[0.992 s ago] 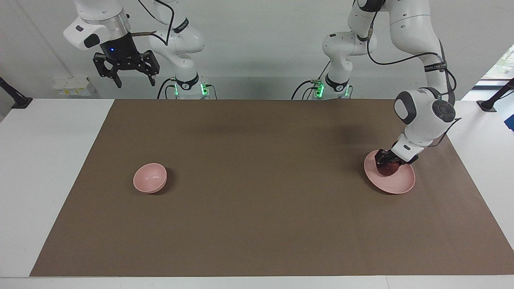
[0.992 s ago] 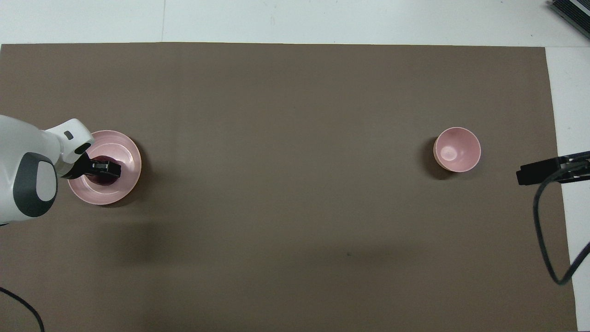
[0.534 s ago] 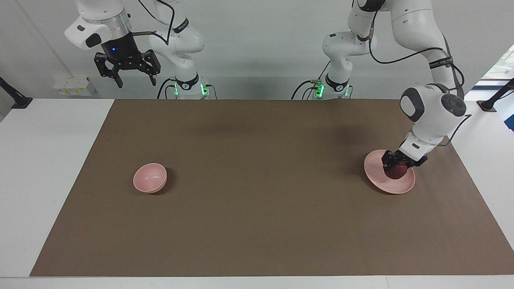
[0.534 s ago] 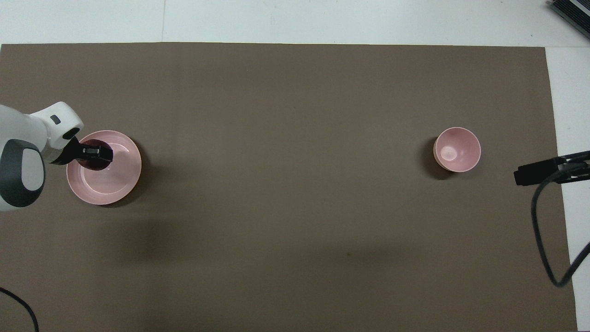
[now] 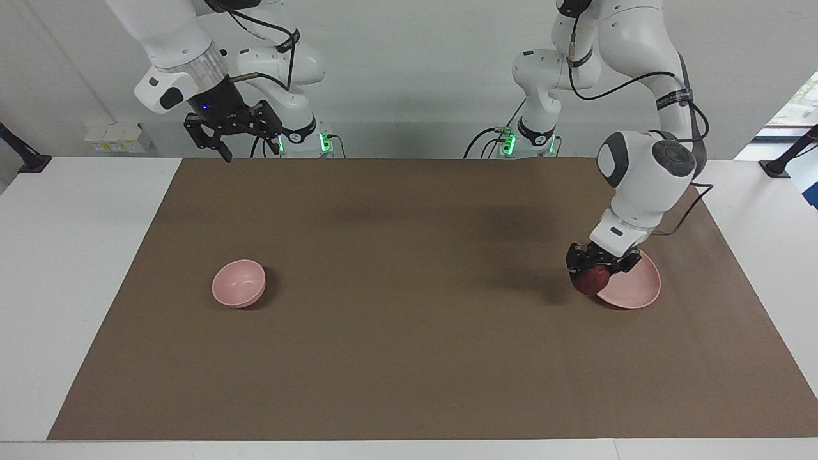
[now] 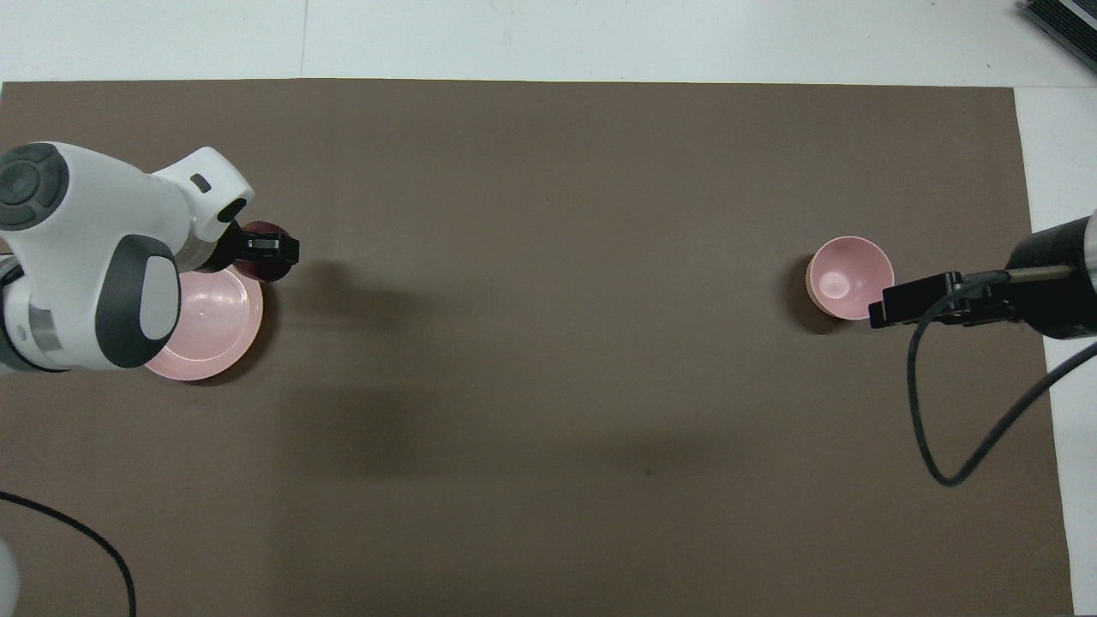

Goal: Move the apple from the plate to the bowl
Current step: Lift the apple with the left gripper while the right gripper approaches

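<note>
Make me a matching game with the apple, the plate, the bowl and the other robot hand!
Things:
1. apple
2. plate
3. bowl
4. right gripper

States:
A. empty, at the right arm's end of the table
B. open, up in the air
C. gripped by the left gripper, lifted at the plate's edge
D. lying empty under the left arm

Pairs: 1-C, 2-D, 3-A, 4-B

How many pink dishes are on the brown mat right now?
2. The wide shallow pale pink plate lies toward the left arm's end, partly covered by that arm; the small deep pale pink bowl sits toward the right arm's end.
</note>
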Controlling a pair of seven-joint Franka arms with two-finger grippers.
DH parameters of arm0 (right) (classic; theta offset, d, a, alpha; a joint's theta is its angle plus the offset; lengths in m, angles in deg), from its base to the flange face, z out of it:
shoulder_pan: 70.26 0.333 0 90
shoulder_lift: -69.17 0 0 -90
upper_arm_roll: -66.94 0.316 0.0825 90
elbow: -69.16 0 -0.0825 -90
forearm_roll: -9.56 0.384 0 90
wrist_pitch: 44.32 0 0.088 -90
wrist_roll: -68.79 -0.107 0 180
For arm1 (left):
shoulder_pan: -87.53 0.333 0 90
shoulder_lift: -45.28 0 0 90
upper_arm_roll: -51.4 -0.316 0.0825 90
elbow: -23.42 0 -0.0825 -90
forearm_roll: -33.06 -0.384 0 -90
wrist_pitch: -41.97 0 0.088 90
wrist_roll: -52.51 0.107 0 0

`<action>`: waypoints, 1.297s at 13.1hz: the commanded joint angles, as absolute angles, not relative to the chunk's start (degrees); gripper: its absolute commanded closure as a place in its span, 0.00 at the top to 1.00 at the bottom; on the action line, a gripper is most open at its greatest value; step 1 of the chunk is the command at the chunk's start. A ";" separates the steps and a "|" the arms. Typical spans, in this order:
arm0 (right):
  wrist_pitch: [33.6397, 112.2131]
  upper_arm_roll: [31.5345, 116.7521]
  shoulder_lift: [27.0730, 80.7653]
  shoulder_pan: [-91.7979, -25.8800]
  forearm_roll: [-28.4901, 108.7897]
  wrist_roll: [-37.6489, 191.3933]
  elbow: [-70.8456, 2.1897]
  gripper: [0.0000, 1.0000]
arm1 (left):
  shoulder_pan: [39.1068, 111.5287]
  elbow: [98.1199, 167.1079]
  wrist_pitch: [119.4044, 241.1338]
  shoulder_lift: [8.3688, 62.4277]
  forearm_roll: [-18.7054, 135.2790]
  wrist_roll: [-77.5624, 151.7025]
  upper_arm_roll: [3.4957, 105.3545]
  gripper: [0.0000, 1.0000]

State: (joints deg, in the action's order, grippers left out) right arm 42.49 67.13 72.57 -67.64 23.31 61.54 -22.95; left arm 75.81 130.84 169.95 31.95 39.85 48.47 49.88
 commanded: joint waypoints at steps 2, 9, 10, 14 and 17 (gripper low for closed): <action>43.92 67.21 73.83 -69.29 34.15 52.62 -26.37 1.00 | 70.05 123.11 169.25 28.24 43.96 34.36 49.02 0.00; 46.56 67.12 74.01 -70.26 46.82 32.52 -27.87 1.00 | 70.22 121.06 166.95 27.09 54.76 33.09 49.02 0.00; 48.04 67.12 74.09 -70.18 47.87 30.14 -28.04 1.00 | 70.05 121.15 167.04 27.00 55.03 32.48 49.02 0.00; 55.66 67.12 72.87 -70.00 59.61 38.65 -33.21 1.00 | 68.29 120.80 167.13 26.56 56.34 28.34 49.72 0.00; 62.02 67.38 69.71 -68.60 70.61 50.82 -34.64 1.00 | 67.67 119.92 166.87 25.60 63.64 23.10 50.08 0.00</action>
State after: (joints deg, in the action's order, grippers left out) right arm 59.12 67.08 70.98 -69.08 64.96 44.38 -33.22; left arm 68.31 122.54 168.12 27.01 61.00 27.03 50.60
